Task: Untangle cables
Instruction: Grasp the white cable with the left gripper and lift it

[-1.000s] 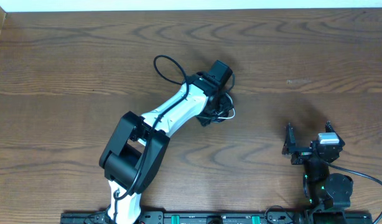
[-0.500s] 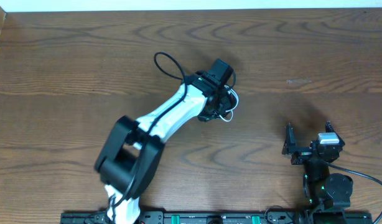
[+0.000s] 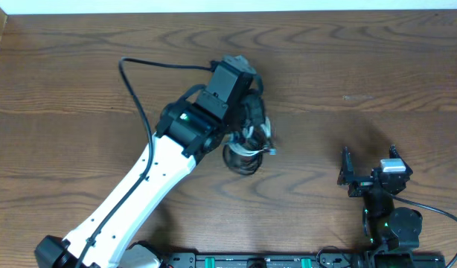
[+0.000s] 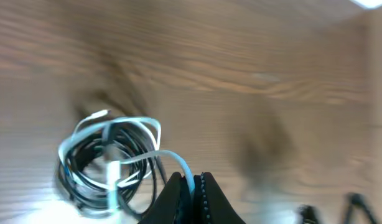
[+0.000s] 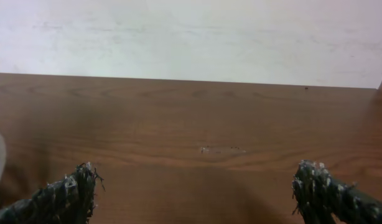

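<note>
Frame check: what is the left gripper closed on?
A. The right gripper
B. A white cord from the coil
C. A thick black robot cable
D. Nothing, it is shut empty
B: in the left wrist view the left gripper is shut on a white cord that runs back into the coil.

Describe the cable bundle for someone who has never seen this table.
On the wooden table, follow the white arm to the left gripper near the middle. Pinched there by a white strand is the cable bundle: thin black and white loops in a small coil, unlike the single thicker black cord looping off the arm.
</note>
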